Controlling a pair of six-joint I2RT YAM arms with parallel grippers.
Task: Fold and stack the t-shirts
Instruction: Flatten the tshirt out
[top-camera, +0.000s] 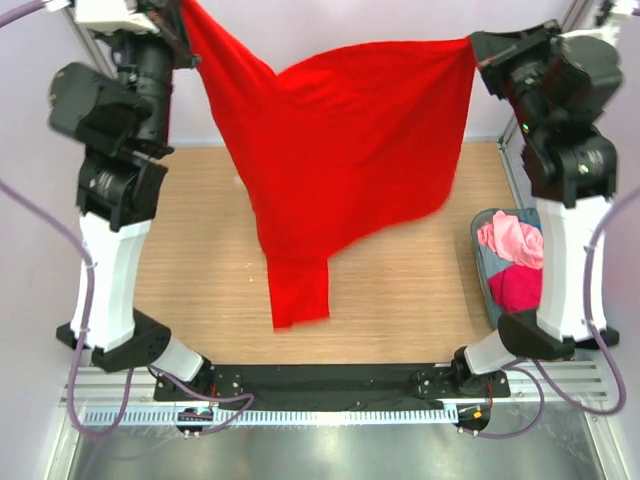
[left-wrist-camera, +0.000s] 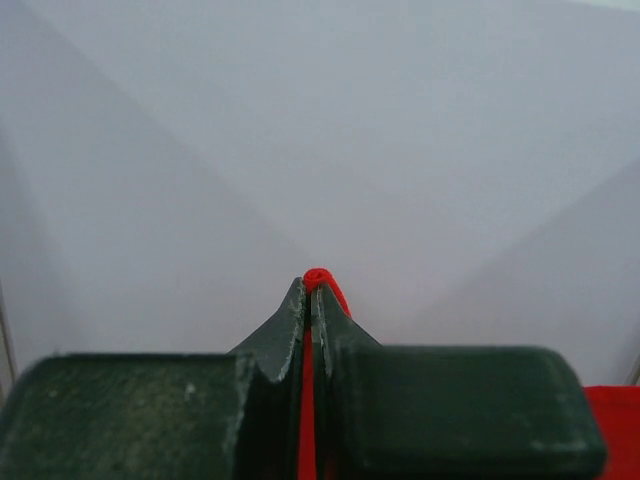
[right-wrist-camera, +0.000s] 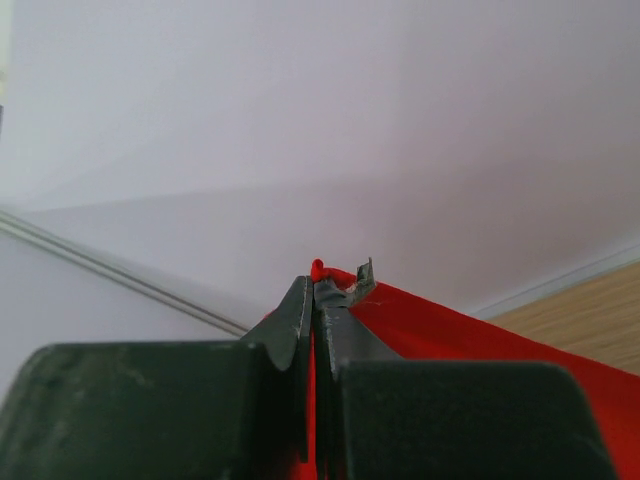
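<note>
A bright red cloth t-shirt (top-camera: 340, 150) is held up in the air across the upper middle of the top view, pinched at two points along its upper edge. Its upper left corner is gripped by the left claw (top-camera: 187, 15) at the top left of the frame. Its upper right corner is gripped by the right claw (top-camera: 472, 45) at the upper right. Between the two grips the top edge sags into a shallow dip. The cloth hangs down in folds, and a narrow strip of it reaches lowest near the centre of the frame, over the light wooden table (top-camera: 200, 280). Whether that strip touches the table cannot be told.

In the left wrist view the left claw (left-wrist-camera: 308, 290) is seen closed, with a thin fold of the red cloth (left-wrist-camera: 318, 276) squeezed between its dark fingers (left-wrist-camera: 285, 335) and showing just past the tips. In the right wrist view the right claw (right-wrist-camera: 315, 285) is likewise closed on the red cloth (right-wrist-camera: 450, 335), which spreads away toward the lower right of that frame.

At the right edge of the top view, beside the right arm, a translucent blue-grey plastic basket (top-camera: 480, 258) is set on the table. A crumpled pink t-shirt (top-camera: 512, 240) is seen lying in it, with a crimson t-shirt (top-camera: 515, 288) just below it in the frame, the two touching.
</note>
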